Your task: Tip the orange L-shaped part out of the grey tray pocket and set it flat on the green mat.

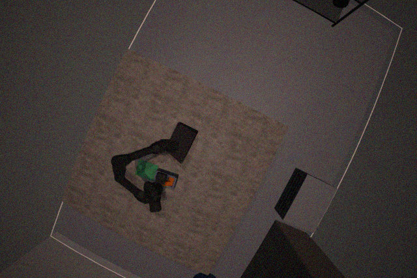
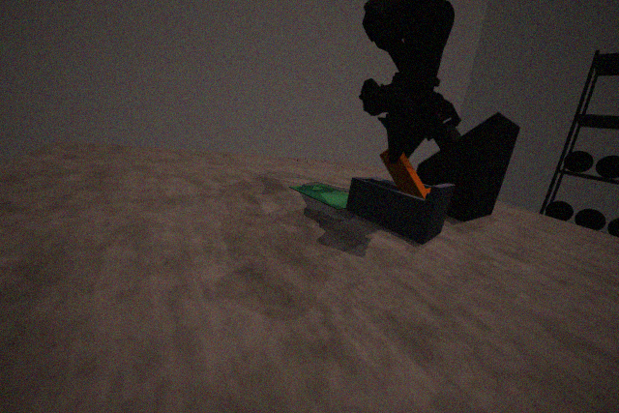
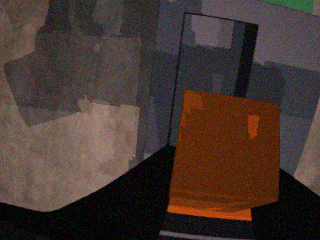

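Note:
The orange part [image 1: 169, 181] [image 2: 410, 179] [image 3: 225, 150] is steeply tilted, its upper end well above the grey tray [image 1: 175, 181] [image 2: 390, 208] [image 3: 300, 90]. Its lower end is at the rim height of the tray near the right end in the exterior view; whether it touches the tray is hidden. My gripper [image 2: 395, 156] [image 3: 215, 163] is shut on the raised end, with a dark finger on each side in the wrist view. The pocket shows bare beyond the part in the wrist view. The green mat [image 1: 146, 170] [image 2: 322, 194] [image 3: 295, 4] lies beside the tray.
The arm's dark base block [image 1: 185, 140] [image 2: 482, 173] stands behind the tray in the exterior view. The arm bends around the mat in the top view. A rack [image 1: 300, 1] [image 2: 570, 148] with dark round things stands far off.

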Robot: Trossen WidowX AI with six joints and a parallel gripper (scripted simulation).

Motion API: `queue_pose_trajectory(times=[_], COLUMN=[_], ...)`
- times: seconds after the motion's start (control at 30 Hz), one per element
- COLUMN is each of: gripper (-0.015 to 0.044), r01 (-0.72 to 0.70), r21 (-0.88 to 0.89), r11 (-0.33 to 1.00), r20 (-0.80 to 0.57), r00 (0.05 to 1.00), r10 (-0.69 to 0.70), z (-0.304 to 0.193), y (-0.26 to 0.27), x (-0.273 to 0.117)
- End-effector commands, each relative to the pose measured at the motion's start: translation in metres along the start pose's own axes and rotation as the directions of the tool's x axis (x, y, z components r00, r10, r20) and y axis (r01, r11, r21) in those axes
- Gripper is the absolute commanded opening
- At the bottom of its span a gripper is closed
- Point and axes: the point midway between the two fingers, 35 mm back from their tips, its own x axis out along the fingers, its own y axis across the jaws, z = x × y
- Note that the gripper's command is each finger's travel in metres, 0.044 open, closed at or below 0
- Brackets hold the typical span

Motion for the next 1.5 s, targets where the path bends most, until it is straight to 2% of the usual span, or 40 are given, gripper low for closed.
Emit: queue_pose_trajectory(times=[0.0, 0.87, 1.13, 1.47], gripper=[0.0000, 0.0000, 0.0000, 0.0000], r01=[-0.009, -0.008, -0.008, -0.008], r21=[0.010, 0.009, 0.009, 0.009], r11=[1.000, 1.000, 1.000, 1.000], r20=[-0.013, -0.014, -0.014, -0.012], r00=[1.000, 1.000, 1.000, 1.000], r10=[0.009, 0.008, 0.008, 0.008], z=[0.000, 0.000, 0.000, 0.037], y=[0.002, 0.002, 0.001, -0.001], x=[-0.010, -0.051, -0.053, -0.049])
